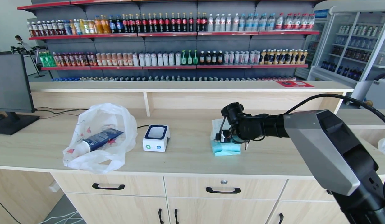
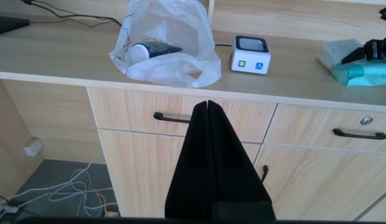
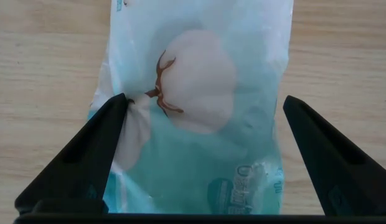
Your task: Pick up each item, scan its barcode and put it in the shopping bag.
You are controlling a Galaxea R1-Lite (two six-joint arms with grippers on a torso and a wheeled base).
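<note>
A teal and white soft packet (image 1: 225, 148) lies on the wooden counter (image 1: 186, 155), right of the white barcode scanner (image 1: 156, 137). My right gripper (image 1: 222, 137) is low over the packet (image 3: 199, 124), open, with one finger (image 3: 87, 162) on each side of it. A clear shopping bag (image 1: 99, 137) lies at the counter's left with a dark blue tube (image 1: 99, 140) inside. My left gripper (image 2: 207, 107) is shut, held below counter height in front of the drawers, with the bag (image 2: 165, 43) and scanner (image 2: 250, 54) beyond it.
A black monitor (image 1: 10, 84) stands at the far left of the counter with cables behind the bag. A raised wooden ledge (image 1: 189, 86) runs along the counter's back. Drawers with black handles (image 1: 223, 190) are below. Drink shelves fill the background.
</note>
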